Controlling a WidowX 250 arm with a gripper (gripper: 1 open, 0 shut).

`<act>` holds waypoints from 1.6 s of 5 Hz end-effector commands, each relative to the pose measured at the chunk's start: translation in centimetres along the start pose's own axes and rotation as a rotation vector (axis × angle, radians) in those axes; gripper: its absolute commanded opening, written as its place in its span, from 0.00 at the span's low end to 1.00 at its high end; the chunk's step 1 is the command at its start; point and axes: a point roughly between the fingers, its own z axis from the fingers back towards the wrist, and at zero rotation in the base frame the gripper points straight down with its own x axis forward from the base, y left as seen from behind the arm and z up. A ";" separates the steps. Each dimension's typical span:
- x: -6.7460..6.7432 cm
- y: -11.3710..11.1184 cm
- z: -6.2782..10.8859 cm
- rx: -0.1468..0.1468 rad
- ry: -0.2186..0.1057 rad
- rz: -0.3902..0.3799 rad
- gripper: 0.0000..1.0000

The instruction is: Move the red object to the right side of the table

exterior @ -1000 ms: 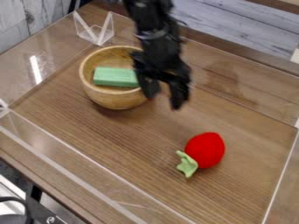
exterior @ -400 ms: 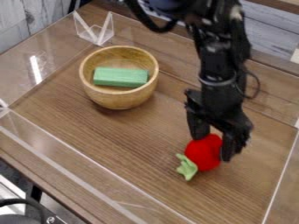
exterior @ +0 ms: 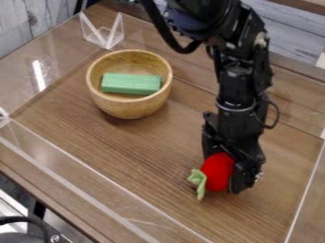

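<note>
Camera view: looking down at an angle over brown wood-grain table [exterior: 114, 161], matte planks, edged by low clear acrylic walls [exterior: 51, 157] catching glare.
Arm: black, jointed, glossy plastic housing, reaching in from top centre, pointing straight down at right-front area of table.
Gripper [exterior: 230, 171]: black, blocky, standing wide open; jaws straddling red object, one on each side; contact with it not clear from this angle.
Red object [exterior: 218, 171]: small, matte, rounded strawberry shape, sitting on tabletop between the jaws, upper part hidden by gripper body.
Leafy cap [exterior: 197, 180]: green, jagged, sticking out at lower left of red body, lying against wood.
Position of red object: sitting right of centre, toward front edge, well apart from bowl.
Bowl [exterior: 128, 102]: round, light wood, smooth turned finish, resting at left-centre of table.
Green block [exterior: 133, 84]: flat rectangular slab, matte, lying inside bowl, slightly tilted.
Clear stand [exterior: 99, 30]: thin transparent angular piece, standing at back-left corner behind bowl.
</note>
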 end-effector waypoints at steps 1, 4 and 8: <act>-0.2 0.5 1.3 0.006 -0.031 0.037 1.00; -0.6 1.4 2.0 0.008 -0.042 0.225 1.00; -1.6 1.5 3.5 0.002 -0.046 0.268 0.00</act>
